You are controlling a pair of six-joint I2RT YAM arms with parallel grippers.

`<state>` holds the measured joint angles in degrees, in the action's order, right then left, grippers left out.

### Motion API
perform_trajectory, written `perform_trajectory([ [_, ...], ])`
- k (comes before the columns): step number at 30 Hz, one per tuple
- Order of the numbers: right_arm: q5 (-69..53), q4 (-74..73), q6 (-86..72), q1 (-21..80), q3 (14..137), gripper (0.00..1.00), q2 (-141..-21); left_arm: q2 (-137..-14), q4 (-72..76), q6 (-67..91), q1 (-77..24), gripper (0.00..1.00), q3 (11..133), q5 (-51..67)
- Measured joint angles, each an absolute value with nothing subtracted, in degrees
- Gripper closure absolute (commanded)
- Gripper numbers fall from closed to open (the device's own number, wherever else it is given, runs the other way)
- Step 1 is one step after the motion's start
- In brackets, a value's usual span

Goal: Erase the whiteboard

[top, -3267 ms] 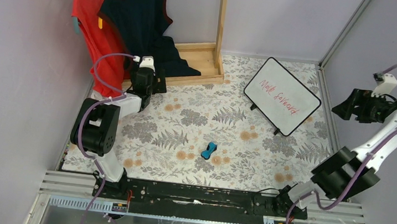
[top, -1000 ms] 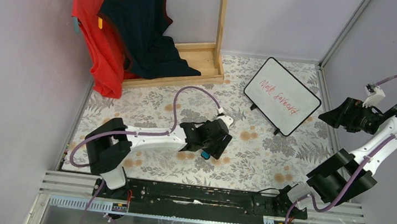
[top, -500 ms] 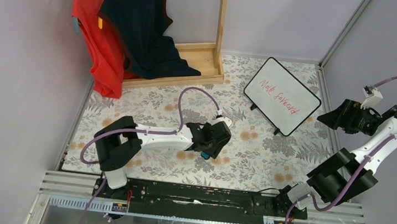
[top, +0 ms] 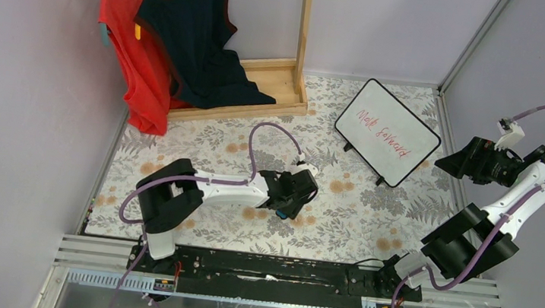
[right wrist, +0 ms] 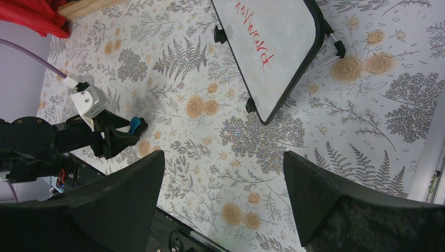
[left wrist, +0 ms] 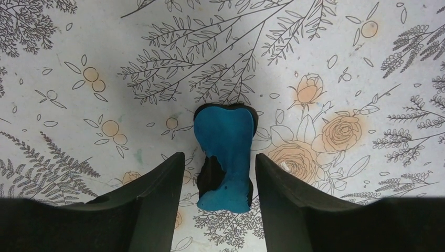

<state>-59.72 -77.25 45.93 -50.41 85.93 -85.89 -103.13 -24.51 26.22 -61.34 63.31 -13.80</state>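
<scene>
Straddling a waisted blue eraser (left wrist: 225, 137), black left jaws gape.

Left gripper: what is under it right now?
A small blue eraser lies on the floral table cover between the left gripper's open fingers. In the top view the gripper hides nearly all of it; its underside cannot be seen.

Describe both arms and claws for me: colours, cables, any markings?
Left arm and right arm: white links, chunky black joints, a purple cable looping along each. Left claw and right claw: two broad, tapered black fingers. No markings visible.
</scene>
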Motion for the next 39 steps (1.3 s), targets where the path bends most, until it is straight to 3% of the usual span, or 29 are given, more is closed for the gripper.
perform_trajectory([
  [11,-59.72,-77.23,45.93,-50.41,85.08,0.10,-85.89,-104.09,-24.49,26.20,-61.34,0.58,63.31,-13.98],
  [16,-59.72,-76.90,45.91,-50.41,85.01,0.11,-85.89,-104.09,-24.47,26.26,-61.34,0.76,63.31,-13.98],
  [20,-59.72,-76.79,45.91,-50.41,84.95,0.11,-85.89,-104.09,-24.53,26.35,-61.34,1.00,63.61,-14.02],
  [39,-59.31,-75.53,45.08,-50.41,89.56,0.13,-90.94,-103.85,-15.05,21.93,-58.02,1.00,68.01,-20.18],
])
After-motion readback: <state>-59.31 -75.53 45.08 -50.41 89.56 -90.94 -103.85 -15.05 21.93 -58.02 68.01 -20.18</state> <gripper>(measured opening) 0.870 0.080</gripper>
